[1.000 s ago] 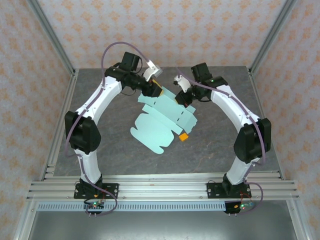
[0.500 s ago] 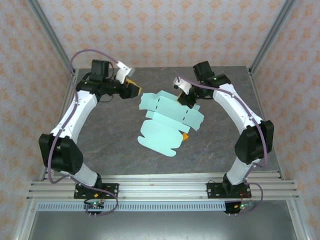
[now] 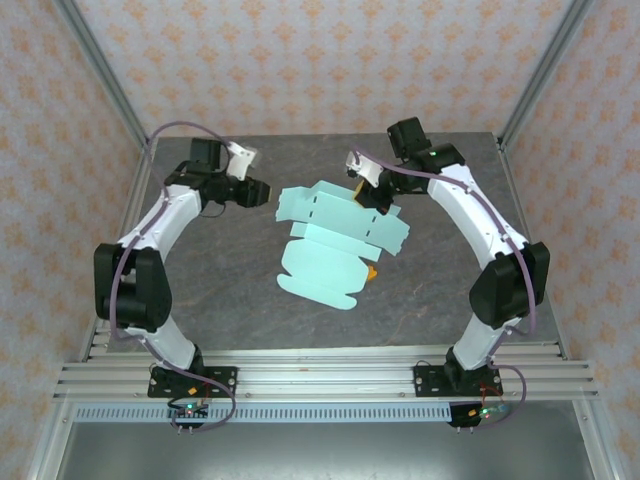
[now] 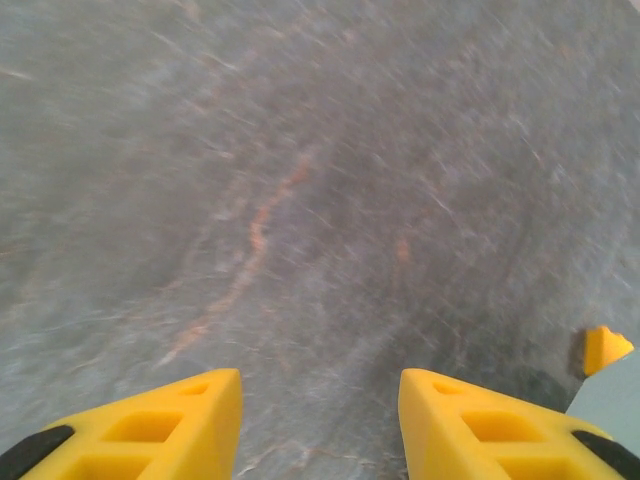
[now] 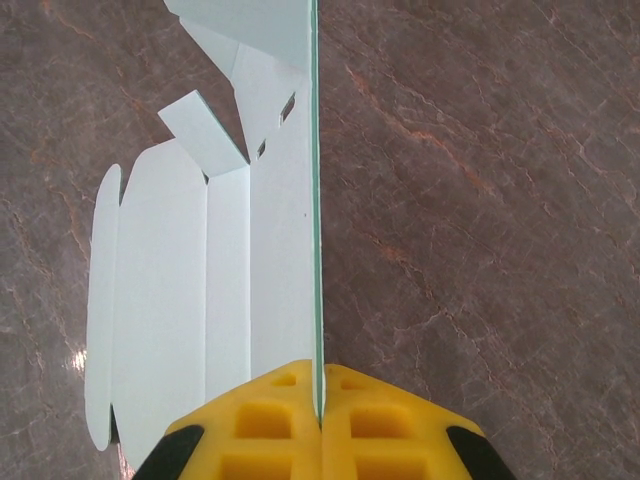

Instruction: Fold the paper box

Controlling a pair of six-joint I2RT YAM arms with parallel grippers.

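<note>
Pinching the paper box (image 3: 330, 240), right claw (image 5: 320, 375); left claw (image 4: 320, 385) parted, empty; orange block (image 3: 371, 271) beneath.

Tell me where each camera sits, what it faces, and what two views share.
Top external: above and behind the bases, looking down on the table; both arms show whole.
Left wrist: on the left arm, facing the tabletop; the left gripper, its yellow fingers apart.
Right wrist: on the right arm, looking along the paper box sheet's raised edge; the right gripper pinches it.
Shared: top external and right wrist both show the sheet in that pinch.
</note>
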